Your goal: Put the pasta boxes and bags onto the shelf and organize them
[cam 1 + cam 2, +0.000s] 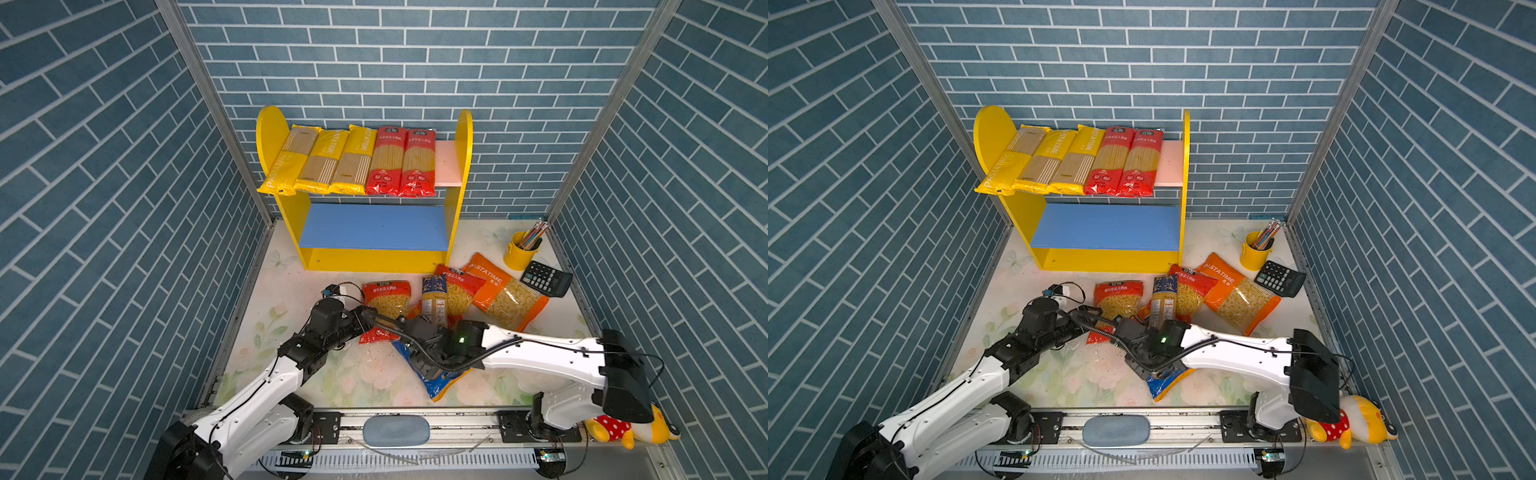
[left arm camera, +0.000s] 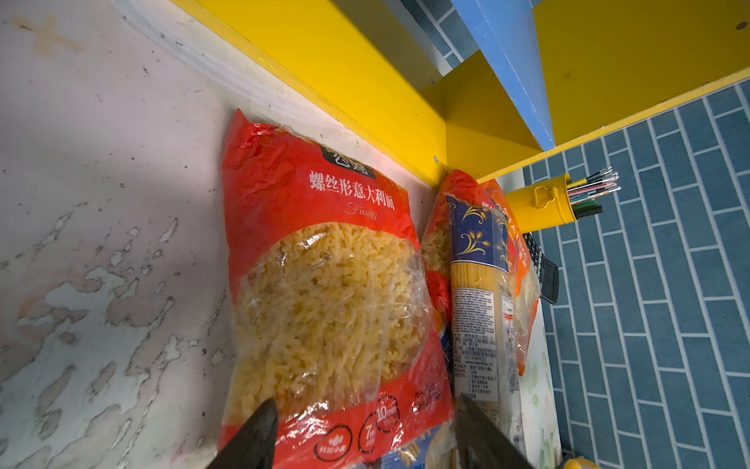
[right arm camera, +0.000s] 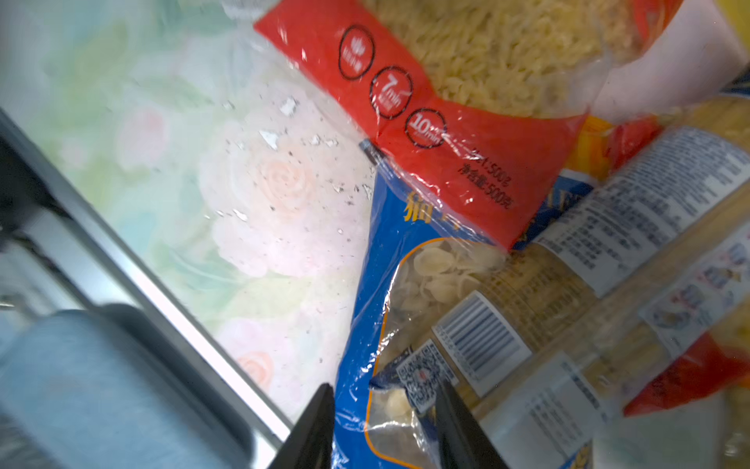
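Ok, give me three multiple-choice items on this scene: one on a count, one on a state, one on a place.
1. Long pasta packs on the shelf's pink board: A) three; B) five; C) seven.
2. The blue board is: A) bare; B) holding one bag; C) stacked full.
3. The calculator lies: A) on the pink board; B) under the shelf; C) on the table beside the pencil cup.

Answers:
1 B: three yellow and two red lie side by side.
2 A: nothing rests on it.
3 C: it lies next to the cup, on the side nearer the robot.
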Robot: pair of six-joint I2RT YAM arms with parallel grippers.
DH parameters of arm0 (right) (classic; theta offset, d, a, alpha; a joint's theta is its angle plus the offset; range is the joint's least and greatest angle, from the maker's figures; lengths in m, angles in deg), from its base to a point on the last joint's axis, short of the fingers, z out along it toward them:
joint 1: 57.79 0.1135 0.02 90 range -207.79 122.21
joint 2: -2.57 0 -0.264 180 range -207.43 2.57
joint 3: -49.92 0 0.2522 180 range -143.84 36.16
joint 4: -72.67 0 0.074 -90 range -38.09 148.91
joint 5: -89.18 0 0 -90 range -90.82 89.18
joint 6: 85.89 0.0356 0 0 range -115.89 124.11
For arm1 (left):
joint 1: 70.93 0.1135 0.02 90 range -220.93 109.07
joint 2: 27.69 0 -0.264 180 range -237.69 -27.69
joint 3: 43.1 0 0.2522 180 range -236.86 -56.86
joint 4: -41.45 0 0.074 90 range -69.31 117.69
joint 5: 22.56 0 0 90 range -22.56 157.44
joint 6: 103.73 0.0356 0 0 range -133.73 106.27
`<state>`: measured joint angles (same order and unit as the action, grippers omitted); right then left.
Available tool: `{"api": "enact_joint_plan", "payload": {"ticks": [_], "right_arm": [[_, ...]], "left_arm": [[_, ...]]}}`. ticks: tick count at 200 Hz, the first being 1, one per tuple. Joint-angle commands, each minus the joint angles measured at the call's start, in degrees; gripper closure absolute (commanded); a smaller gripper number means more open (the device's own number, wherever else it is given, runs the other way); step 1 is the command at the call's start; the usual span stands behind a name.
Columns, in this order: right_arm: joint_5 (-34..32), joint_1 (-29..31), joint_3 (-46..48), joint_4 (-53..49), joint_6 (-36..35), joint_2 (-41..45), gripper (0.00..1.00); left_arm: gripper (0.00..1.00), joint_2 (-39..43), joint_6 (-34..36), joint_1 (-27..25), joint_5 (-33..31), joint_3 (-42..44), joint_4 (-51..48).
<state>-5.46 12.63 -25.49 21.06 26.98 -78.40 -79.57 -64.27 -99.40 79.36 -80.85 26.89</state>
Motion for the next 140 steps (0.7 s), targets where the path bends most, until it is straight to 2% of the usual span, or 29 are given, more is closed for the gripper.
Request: {"api": "enact_joint_plan", "payload": {"ticks": [1, 21, 40, 53, 71, 91, 118, 140], "right_arm": [[14.29, -8.11, 5.67, 6.44, 5.99, 8.63, 0.55], [15.91, -15.75, 10.28, 8.05, 11.22, 13.70, 0.54], [19.12, -24.63, 14.71, 8.15, 16.33, 14.37, 0.54], [22.79, -28.74, 18.91, 12.19, 19.18, 14.66, 0.52], [25.16, -30.64, 23.01, 18.01, 22.21, 15.33, 0.46], [26.03, -32.18, 24.82, 21.22, 22.92, 13.72, 0.39], [29.21, -33.58, 26.38, 29.21, 24.01, 9.52, 0.39], [32.90, -33.50, 26.15, 36.44, 25.47, 5.40, 0.40]], "left_arm": [[0.27, -0.96, 0.91, -0.13, 2.18, -2.31, 0.67], [0.22, -2.80, 1.24, -3.49, 2.50, -4.79, 1.31], [0.20, -6.41, 1.08, -8.63, 1.76, -7.32, 3.36], [0.20, -10.12, 1.41, -12.18, 1.23, -9.02, 5.63], [0.22, -16.13, 1.83, -15.08, 0.91, -11.46, 8.01], [0.25, -22.18, 0.60, -15.57, 1.00, -11.71, 12.59], [0.29, -28.19, -0.49, -15.74, 2.70, -12.39, 16.37], [0.30, -29.60, -0.65, -15.83, 3.09, -12.90, 16.67]]}}
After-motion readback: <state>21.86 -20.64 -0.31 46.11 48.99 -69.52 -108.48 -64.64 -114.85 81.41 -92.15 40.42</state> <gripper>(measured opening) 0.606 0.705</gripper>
